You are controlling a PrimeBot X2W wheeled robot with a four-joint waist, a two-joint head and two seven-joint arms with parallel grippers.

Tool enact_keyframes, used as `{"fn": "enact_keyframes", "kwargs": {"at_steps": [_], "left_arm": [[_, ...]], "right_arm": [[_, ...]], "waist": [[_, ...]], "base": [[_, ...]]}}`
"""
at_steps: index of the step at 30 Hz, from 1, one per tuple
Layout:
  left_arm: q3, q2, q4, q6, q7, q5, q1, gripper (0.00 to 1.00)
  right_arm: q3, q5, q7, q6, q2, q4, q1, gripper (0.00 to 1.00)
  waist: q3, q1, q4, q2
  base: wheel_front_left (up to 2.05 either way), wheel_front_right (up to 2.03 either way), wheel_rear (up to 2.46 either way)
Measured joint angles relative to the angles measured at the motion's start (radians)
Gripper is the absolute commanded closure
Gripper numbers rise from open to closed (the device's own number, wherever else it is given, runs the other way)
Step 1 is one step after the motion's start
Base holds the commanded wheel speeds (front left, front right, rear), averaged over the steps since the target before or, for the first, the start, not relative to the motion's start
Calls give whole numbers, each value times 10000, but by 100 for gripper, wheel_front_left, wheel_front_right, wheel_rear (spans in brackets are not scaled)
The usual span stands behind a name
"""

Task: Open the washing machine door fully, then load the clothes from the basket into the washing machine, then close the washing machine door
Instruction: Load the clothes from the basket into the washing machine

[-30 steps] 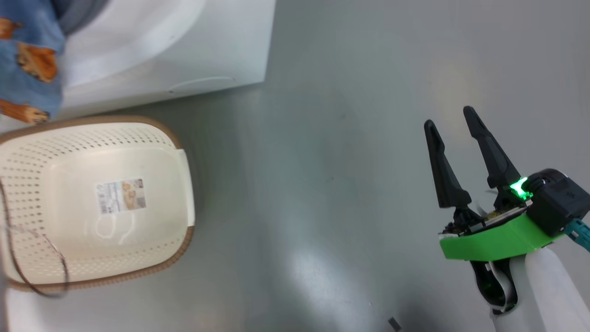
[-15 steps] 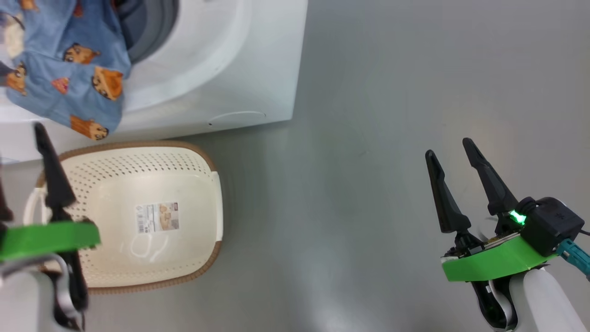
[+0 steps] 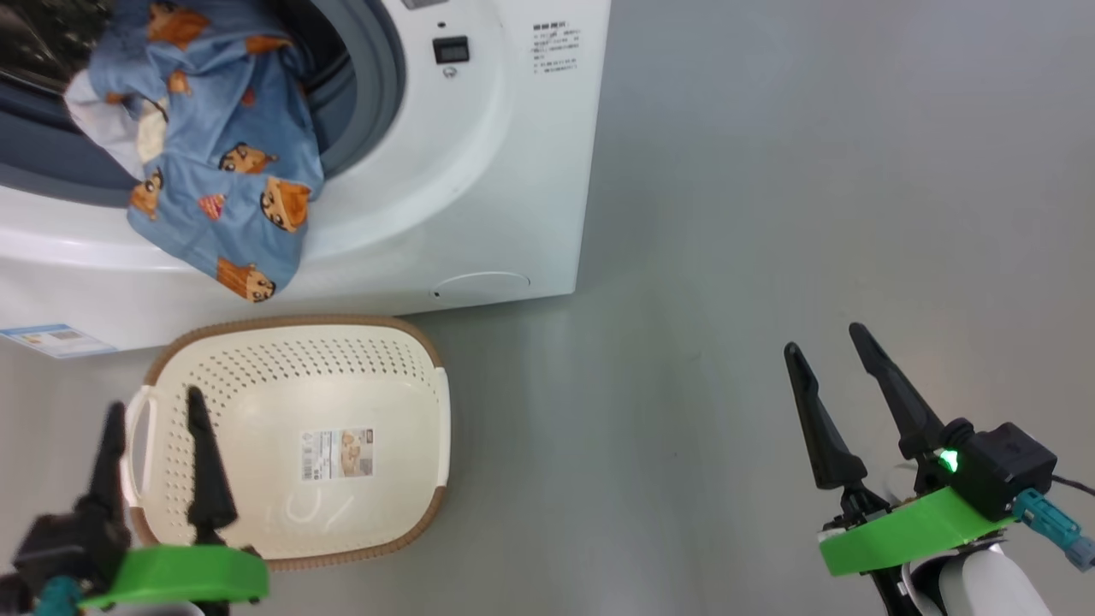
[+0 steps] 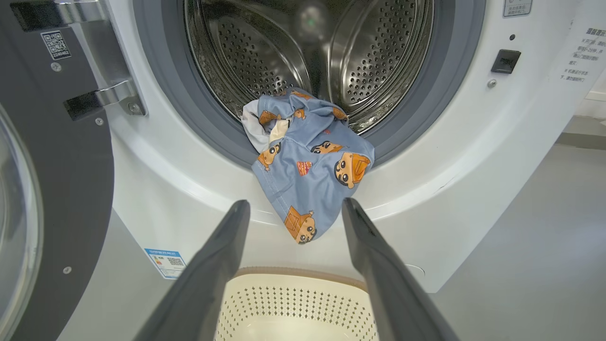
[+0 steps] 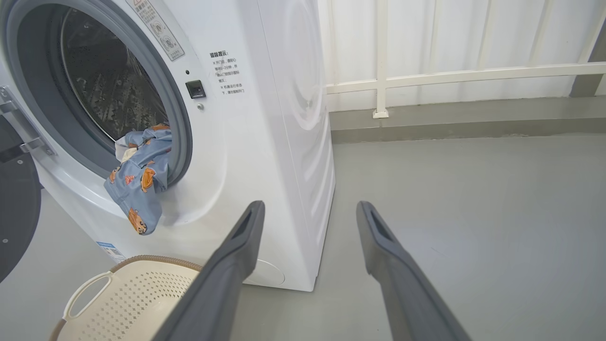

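The clothes (image 3: 218, 184), soft, light and floppy, hang half out of the washing machine (image 3: 479, 171) over its lower lip, above the empty basket (image 3: 428, 445); best pinched at the dangling blue fold and pushed inward. Left hand (image 3: 154, 404) and right hand (image 3: 823, 340) both gape, holding nothing. Since the earlier head view the camera has swung up, showing more of the machine's front

Cannot see the whole washing machine door (image 4: 71, 189) (cut by the left wrist view's left edge). Cannot read the sticker (image 3: 336, 453) in the basket (image 3: 257, 359): print too small. Found left gripper (image 3: 154, 404) blurred in head view.
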Motion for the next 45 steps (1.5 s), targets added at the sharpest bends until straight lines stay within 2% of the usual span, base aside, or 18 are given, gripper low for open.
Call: {"fn": "enact_keyframes", "kwargs": {"at_steps": [7,14,35,45], "left_arm": [[-585,-236,-25,-2,211,0,641,0],[-673,-232,-19,-10,324,-54,705,0],[-934,-236,274,-12,318,-79,544,0],[-1087,-244,1260,-570,589,-405,-852,0]], "right_arm": [[-65,-69,0,0,33,81,390,0],[-69,-73,0,0,98,77,455,0],[-12,-82,0,0,100,56,544,0],[-4,-63,0,0,25,-100,273,0]], "waist": [[-564,0,145,0],[-778,0,197,0],[-466,1,119,0],[88,1,18,0]], "base": [[0,0,0],[0,0,0],[0,0,0],[0,0,0]]}}
